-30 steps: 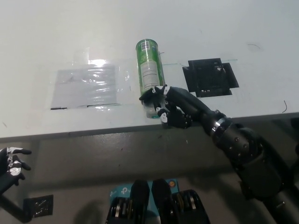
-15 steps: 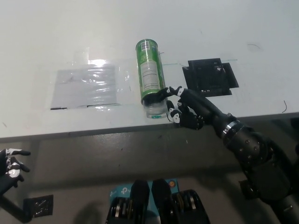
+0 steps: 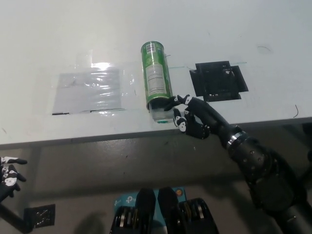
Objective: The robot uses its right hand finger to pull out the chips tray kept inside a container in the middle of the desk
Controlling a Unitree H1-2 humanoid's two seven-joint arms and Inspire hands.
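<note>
A green chips container lies on its side in the middle of the white desk, its open mouth toward the near edge. A clear tray end shows at the mouth. My black right hand sits at the desk's near edge just right of the mouth, one finger stretched to the tray's rim, the others curled. It holds nothing. My black left hand rests low at the far left, below the desk edge, only partly in view.
A clear plastic sheet lies flat left of the container. A black square patch sits on the desk to the right. The desk's near edge runs just below the container's mouth.
My right hand slid from over the container's mouth to its right side and now reaches one finger back to the rim. The left hand barely moved at the picture's edge.
</note>
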